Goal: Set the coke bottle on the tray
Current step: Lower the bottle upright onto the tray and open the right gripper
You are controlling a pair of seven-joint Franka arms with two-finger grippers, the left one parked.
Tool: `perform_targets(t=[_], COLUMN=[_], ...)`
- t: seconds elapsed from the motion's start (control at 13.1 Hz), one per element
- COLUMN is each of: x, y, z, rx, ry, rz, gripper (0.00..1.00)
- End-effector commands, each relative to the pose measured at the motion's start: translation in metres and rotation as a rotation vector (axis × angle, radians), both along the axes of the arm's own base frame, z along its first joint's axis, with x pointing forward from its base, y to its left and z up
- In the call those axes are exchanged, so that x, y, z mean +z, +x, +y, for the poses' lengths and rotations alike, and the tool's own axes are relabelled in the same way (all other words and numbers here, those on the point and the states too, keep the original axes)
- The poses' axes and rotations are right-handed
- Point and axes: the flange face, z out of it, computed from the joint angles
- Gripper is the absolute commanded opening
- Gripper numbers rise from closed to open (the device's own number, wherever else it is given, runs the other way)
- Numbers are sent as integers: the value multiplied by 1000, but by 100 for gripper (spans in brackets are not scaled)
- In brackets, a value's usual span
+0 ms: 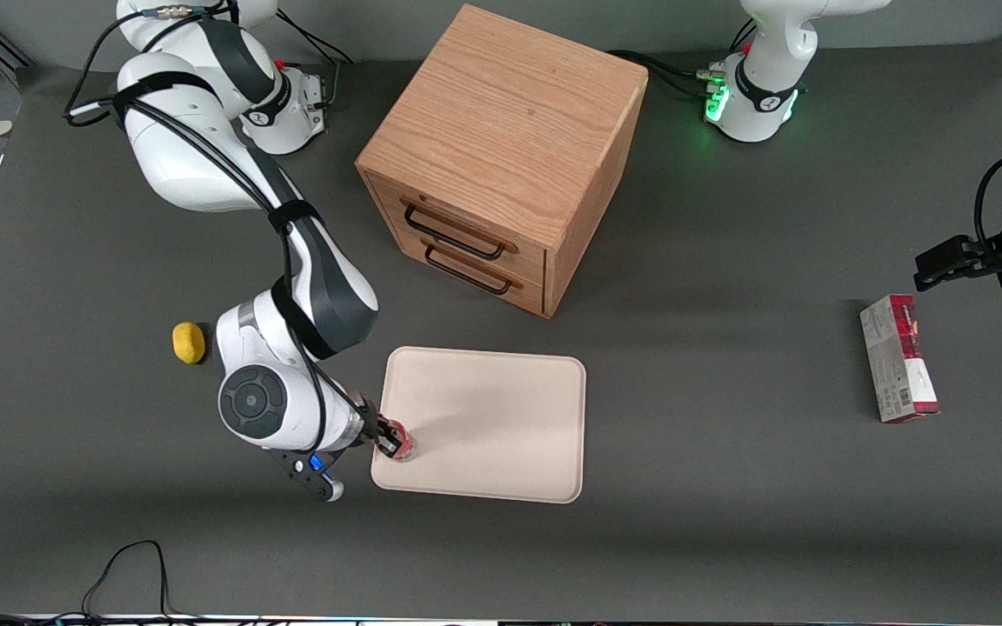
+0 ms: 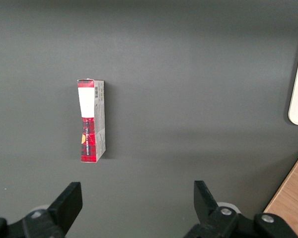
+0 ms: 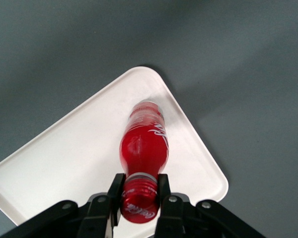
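My right gripper (image 1: 388, 437) is shut on the red cap of the coke bottle (image 1: 402, 447), over the tray's corner nearest the front camera at the working arm's end. In the right wrist view the gripper (image 3: 138, 191) clamps the cap between both fingers, and the red coke bottle (image 3: 144, 144) hangs below it with its clear base at the tray's surface; I cannot tell if it touches. The cream-white tray (image 1: 501, 417) lies flat in front of the wooden drawer box, and shows in the wrist view (image 3: 64, 158) too.
A wooden two-drawer box (image 1: 501, 148) stands farther from the front camera than the tray. A small yellow lemon-like object (image 1: 189, 342) lies beside my arm. A red-and-grey carton (image 1: 898, 358) lies toward the parked arm's end, also in the left wrist view (image 2: 91, 120).
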Motion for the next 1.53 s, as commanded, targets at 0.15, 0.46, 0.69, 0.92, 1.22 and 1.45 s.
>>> perform_targets(t=[0.15,0.46,0.69,0.92,1.22,1.45], x=[7,7,8,10,24,40], y=[0,0,0,0,-4,-13], z=[10,10,10,10,12,24], rx=[-1,0,-2,-4,158,482], ry=[-3,-5,-5,-4,-92,-171], rz=[-26,-28,-29,-31,-72,-98], gripper=[100,100,100,100,100,100])
